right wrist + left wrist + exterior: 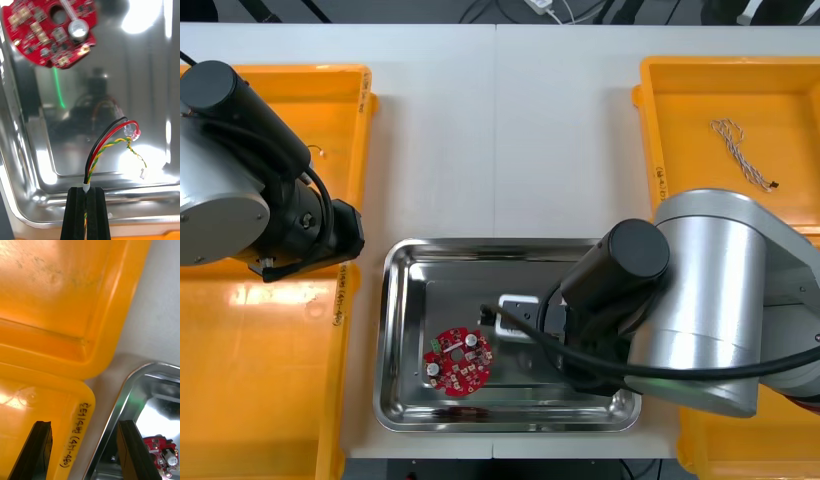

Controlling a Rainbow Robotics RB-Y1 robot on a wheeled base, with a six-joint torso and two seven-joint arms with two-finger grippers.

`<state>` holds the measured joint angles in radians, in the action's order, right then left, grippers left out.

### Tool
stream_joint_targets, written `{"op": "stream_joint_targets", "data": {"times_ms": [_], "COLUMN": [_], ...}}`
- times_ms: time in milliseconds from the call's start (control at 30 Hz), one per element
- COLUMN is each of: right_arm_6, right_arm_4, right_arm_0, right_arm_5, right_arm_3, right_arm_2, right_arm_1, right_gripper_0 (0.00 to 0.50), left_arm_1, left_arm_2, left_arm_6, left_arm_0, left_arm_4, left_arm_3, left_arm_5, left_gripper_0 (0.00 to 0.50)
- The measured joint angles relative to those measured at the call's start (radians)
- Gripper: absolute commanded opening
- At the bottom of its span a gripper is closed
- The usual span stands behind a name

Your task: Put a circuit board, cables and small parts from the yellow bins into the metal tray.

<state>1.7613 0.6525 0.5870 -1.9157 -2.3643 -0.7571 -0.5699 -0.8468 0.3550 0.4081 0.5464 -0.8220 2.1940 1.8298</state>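
The metal tray lies between the bins, with a round red circuit board flat in its near left part. My right gripper hangs over the tray floor, shut on a green and yellow cable that also carries black and red strands. The cable's free end with its small plugs dangles just above the shiny floor, and the circuit board lies beyond it. My left gripper is open and holds nothing. It hovers over the rim of a yellow bin, beside the tray's corner.
Two yellow bins stand at the left under my left arm, and two at the right. A twisted blue and white cable lies in the far right bin. A small cable sits in the far left bin.
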Motion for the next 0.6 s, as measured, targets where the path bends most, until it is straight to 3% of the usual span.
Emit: {"op": "stream_joint_targets", "data": {"times_ms": [600], "right_arm_6": [0.003], "right_arm_4": [0.031], "right_arm_0": [-0.001], "right_arm_5": [0.035], "right_arm_3": [0.152], "right_arm_2": [-0.036], "right_arm_1": [0.009], "right_gripper_0": [0.000], "left_arm_1": [-0.010], "left_arm_2": [-0.096], "left_arm_6": [0.185], "left_arm_0": [0.068], "left_arm_4": [-0.003], "left_arm_3": [-0.235], "left_arm_5": [-0.015], "left_gripper_0": [0.500]}}
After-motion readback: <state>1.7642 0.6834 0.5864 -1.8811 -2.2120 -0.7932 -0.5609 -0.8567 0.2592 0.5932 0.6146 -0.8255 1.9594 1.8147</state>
